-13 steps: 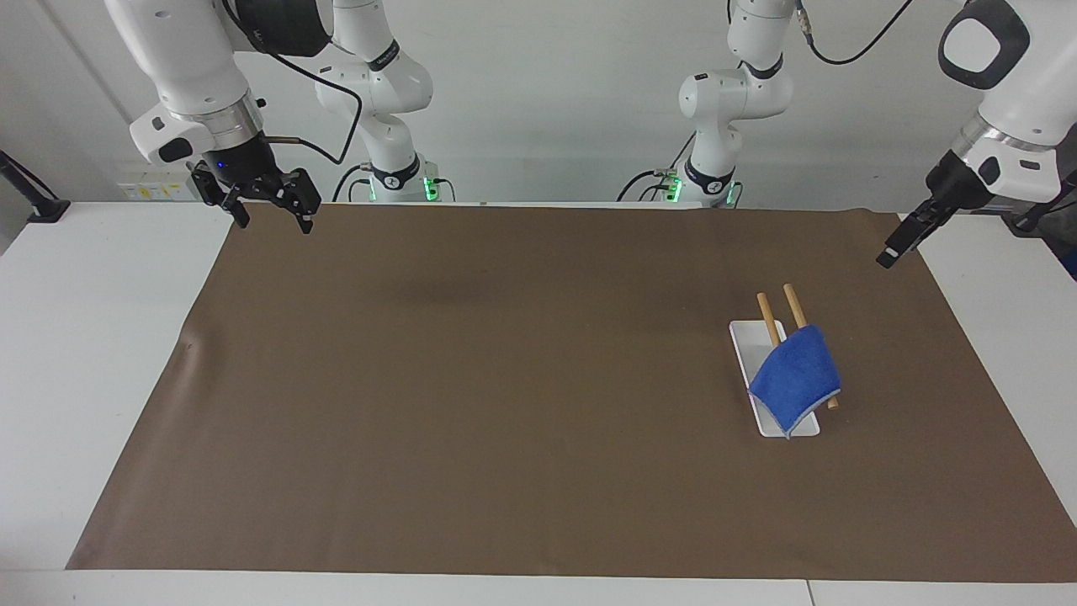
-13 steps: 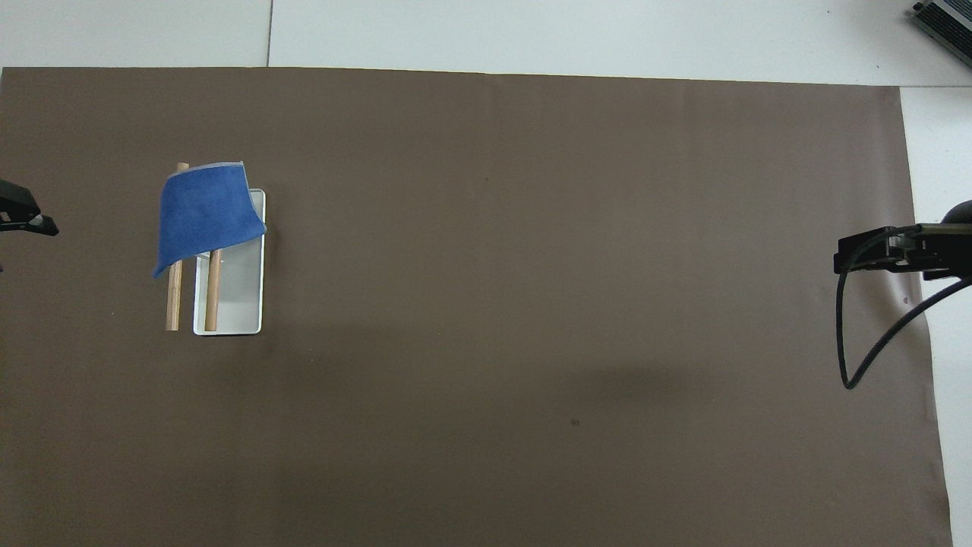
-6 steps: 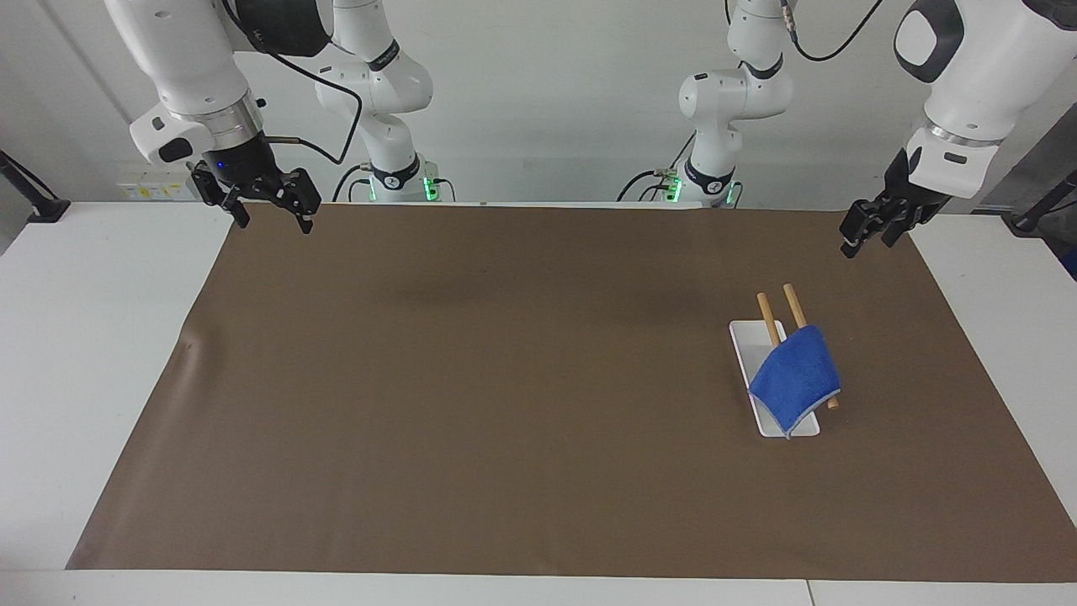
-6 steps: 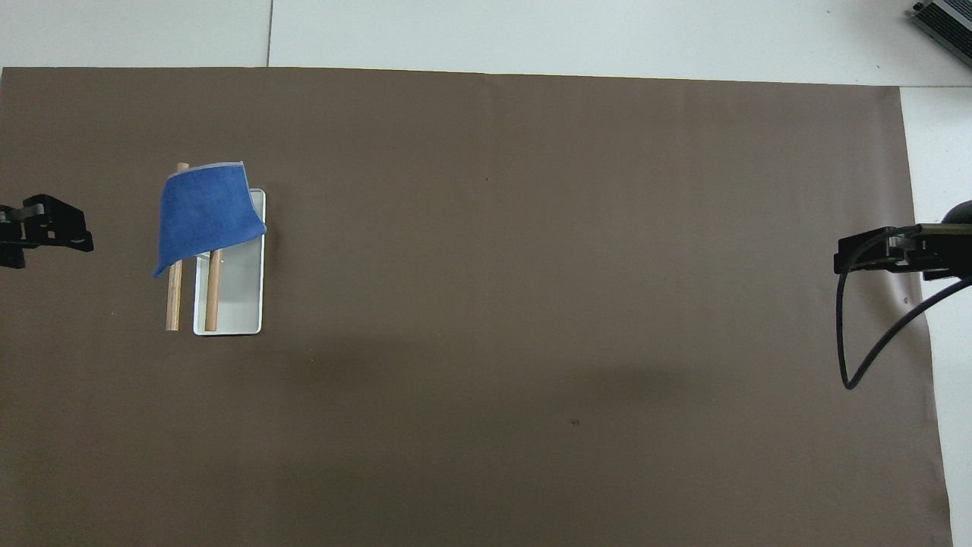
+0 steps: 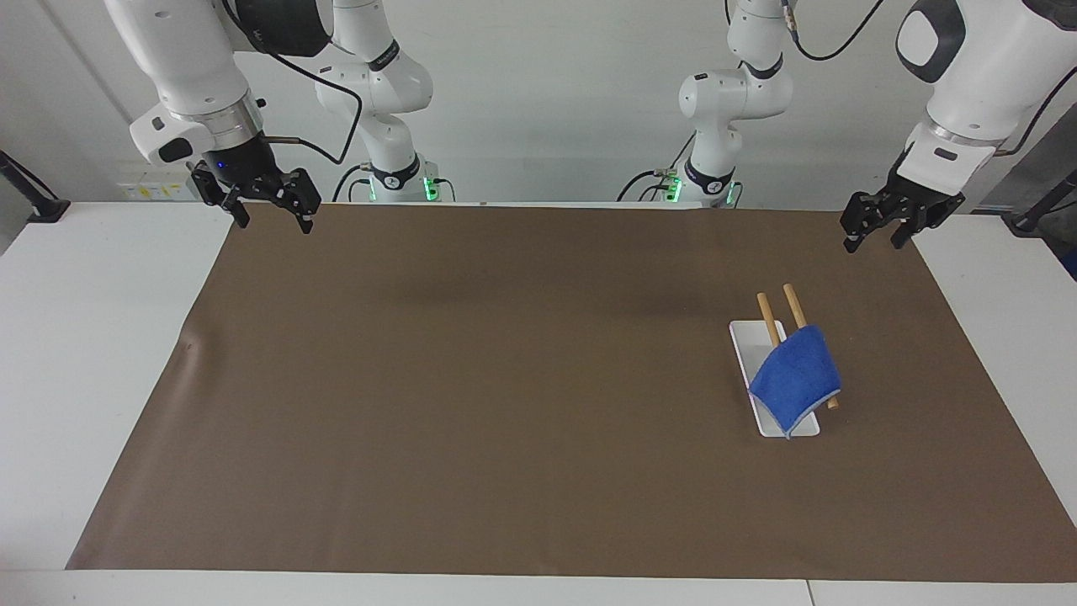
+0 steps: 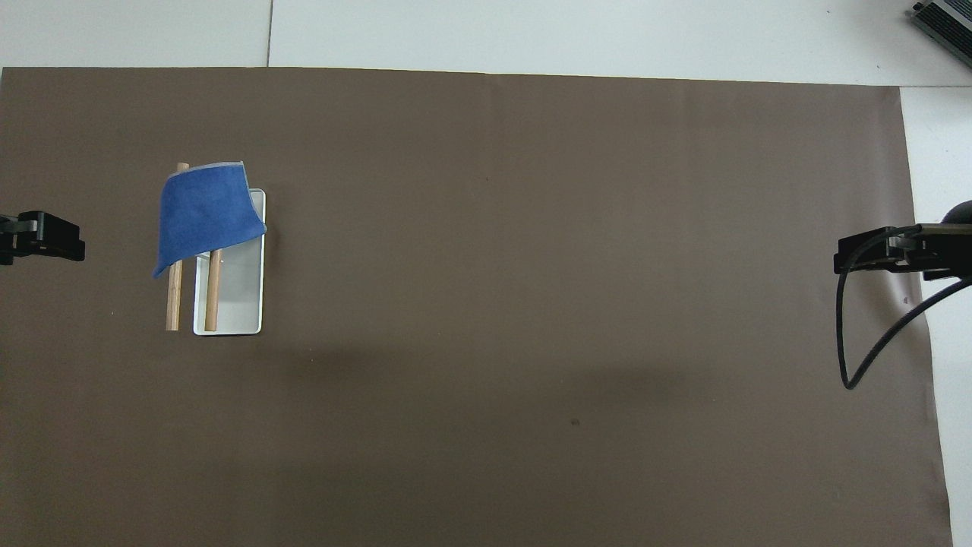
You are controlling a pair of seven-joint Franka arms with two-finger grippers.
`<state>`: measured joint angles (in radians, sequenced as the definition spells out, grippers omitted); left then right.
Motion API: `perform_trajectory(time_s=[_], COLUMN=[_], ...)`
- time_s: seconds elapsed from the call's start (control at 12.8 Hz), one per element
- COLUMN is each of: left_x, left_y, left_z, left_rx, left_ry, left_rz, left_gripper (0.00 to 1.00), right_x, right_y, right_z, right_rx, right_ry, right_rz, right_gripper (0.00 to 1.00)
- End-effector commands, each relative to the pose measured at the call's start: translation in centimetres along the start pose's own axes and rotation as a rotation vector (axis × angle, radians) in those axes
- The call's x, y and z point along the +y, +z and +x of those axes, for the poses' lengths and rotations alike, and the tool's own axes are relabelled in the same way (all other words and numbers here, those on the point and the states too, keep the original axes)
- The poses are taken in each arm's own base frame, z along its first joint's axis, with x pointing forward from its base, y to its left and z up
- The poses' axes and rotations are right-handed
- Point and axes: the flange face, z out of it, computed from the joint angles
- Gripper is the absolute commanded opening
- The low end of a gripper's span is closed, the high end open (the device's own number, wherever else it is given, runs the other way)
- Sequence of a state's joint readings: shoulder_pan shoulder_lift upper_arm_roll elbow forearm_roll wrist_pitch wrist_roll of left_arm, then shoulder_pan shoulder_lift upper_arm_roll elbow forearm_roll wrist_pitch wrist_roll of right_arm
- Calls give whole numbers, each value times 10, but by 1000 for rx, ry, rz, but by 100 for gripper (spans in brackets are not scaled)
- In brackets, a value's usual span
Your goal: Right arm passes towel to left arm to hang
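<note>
The blue towel (image 5: 796, 379) hangs draped over the two wooden bars of the rack (image 5: 775, 322), covering the part of the bars farther from the robots, and one corner droops down past the rack's white base (image 6: 237, 300). The rack stands on the brown mat (image 5: 505, 404) toward the left arm's end of the table. The left gripper (image 5: 875, 236) hangs in the air over the middle of the mat's edge at that end, well apart from the towel, with its jaws spread and nothing between them. The right gripper (image 5: 276, 215) waits over the middle of the mat's edge at the right arm's end, its jaws likewise spread and empty, a black cable (image 6: 866, 334) looping from its wrist.
</note>
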<state>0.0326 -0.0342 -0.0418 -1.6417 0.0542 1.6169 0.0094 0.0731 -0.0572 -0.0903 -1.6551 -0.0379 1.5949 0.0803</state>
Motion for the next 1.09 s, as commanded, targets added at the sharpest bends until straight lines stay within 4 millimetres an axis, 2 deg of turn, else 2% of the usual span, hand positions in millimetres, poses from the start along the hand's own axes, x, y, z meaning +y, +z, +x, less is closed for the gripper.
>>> perform_trajectory(time_s=[0.0,0.08,0.47,1.01], left_x=[-5,-6,-4,-3], left_y=[-7,-8,-14,-13], left_z=[-5,-4,-3,-5], left_rx=[3,15,39,36], left_ry=[37,34,21,35], left_rz=[31,31,24,18], left_gripper=[93,100,100,100], right_x=[1,1,1,1], right_y=[-4,-4,-3,-3], right_z=[-6,-6,-6,-6], right_rx=[-8,-8,-9,-9], right_ry=[13,13,13,13], right_rz=[17,17,17,15], right_gripper=[100,100,100,100])
